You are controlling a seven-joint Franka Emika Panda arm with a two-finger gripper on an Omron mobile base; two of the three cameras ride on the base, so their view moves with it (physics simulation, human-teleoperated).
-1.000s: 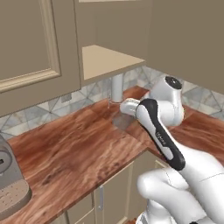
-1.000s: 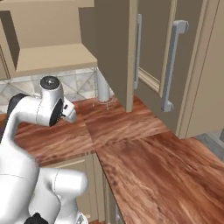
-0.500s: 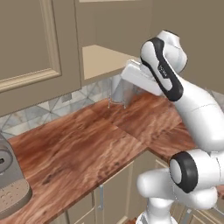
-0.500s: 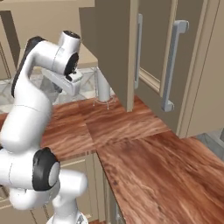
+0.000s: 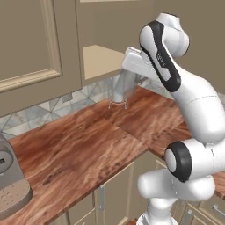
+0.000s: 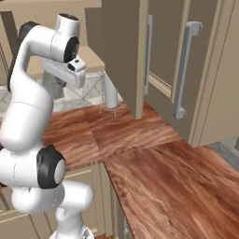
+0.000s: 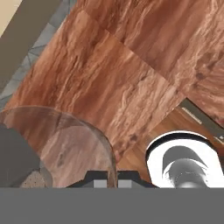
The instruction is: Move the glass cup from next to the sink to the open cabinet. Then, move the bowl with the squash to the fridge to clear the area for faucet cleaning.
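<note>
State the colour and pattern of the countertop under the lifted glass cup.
Reddish-brown wood grain with streaks, clearest in the hand view: countertop, seen partly through the clear glass cup.

arm raised higher, glass cup (image 5: 124,88) lifted off counter — nearer open cabinet (image 5: 99,61)

The glossy white, rounded-segment robot arm (image 5: 193,96) is being broken up by black bands and dark round joint caps, and a boxy white hand (image 6: 63,72) with a small dark lens is being shown.
</note>
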